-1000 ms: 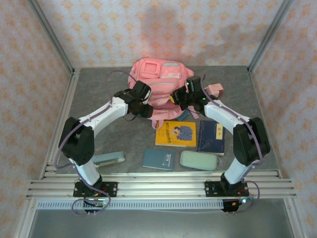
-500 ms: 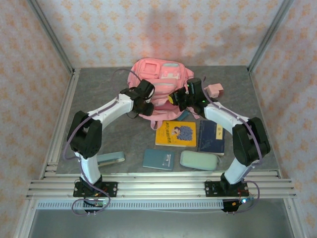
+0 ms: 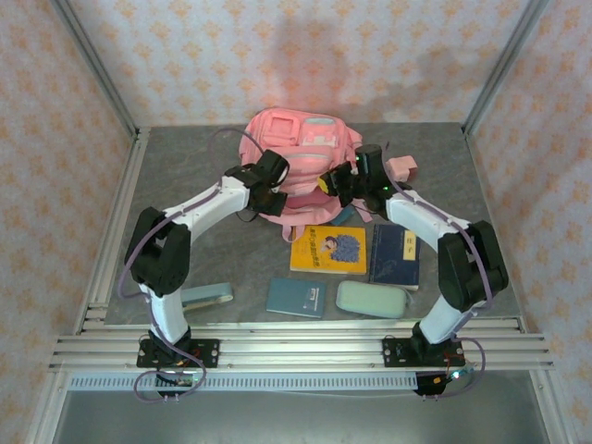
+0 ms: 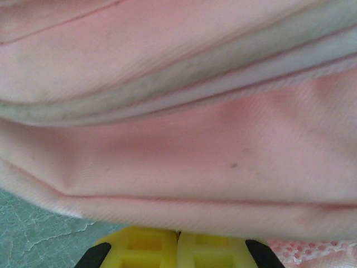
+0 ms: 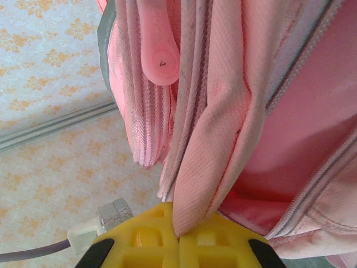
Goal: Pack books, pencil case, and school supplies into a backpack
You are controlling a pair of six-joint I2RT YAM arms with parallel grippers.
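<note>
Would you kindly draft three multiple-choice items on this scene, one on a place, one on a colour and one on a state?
1. Where does the pencil case lie?
A) on the backpack
B) on the table beside the teal notebook
C) in a gripper

2. What colour is the cartoon-cover book?
A) navy
B) green
C) yellow

3. How is the right gripper?
A) open
B) shut on a fold of the backpack
C) shut on a pencil

Answers:
1 B, it lies flat next to the notebook at the near edge.
2 C, its cover is yellow.
3 B, pink fabric is pinched between its yellow fingers.
</note>
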